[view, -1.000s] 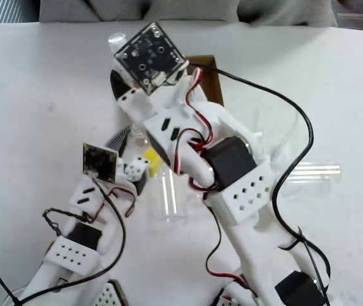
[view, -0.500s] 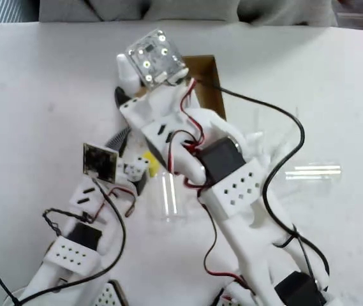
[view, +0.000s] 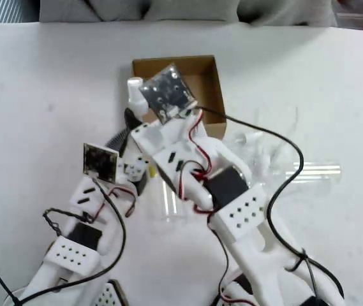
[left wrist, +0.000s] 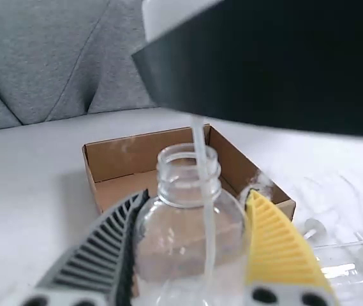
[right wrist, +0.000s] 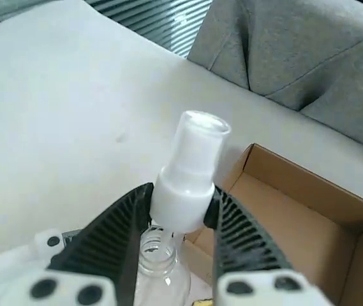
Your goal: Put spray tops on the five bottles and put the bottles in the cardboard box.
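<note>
- White plastic fills the right jaws: they are clamped on the collar of a spray top [right wrist: 191, 172], nozzle end up, directly over an open bottle neck.
- Grey and yellow, the left jaws are clamped on the shoulders of a clear bottle [left wrist: 187, 236] and hold it upright close beside the cardboard box [view: 207, 83].
- A thin tube [left wrist: 200, 137] hanging from the spray top runs down through the bottle's neck. The collar sits above the rim, so I judge this top not yet seated or screwed on.
- The cardboard box stands open. The parts of its floor that show hold no bottle, so none of the five appears packed.
- A spare bottle [view: 168, 194] lies on its side on the worktop [view: 53, 83] between the two arms. A second spare bottle [view: 312, 171] lies well off on the far side of the right arm, with a clutter of clear pieces near it that I cannot sort out.
- By my reckoning the task is at an early stage: this top needs fixing on, this bottle needs boxing, and the other bottles need the same.
- No label, brand or writing can be read on the bottle, the spray top or the box faces that show.
</note>
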{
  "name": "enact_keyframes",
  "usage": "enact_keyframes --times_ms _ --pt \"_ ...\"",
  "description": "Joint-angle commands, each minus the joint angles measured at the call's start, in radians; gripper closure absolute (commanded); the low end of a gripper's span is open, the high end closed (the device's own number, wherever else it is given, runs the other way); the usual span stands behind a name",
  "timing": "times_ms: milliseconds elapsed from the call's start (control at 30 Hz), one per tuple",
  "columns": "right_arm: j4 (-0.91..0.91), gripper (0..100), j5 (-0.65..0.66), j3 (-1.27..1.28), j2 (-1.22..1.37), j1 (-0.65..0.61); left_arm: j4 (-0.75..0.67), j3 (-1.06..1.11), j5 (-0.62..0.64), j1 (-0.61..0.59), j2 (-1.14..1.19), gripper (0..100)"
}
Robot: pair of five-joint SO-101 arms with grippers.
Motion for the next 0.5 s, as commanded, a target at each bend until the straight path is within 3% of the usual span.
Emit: enact_keyframes --times_ms 0,467 --pt "-0.082 97.9 -0.002 0.054 -0.074 -0.012 -0.031 -0.011 0.009 0.002 -0.027 91" --pt "-0.088 97.9 -0.005 0.123 -0.091 -0.054 -0.029 -0.011 0.009 0.002 -0.027 91"
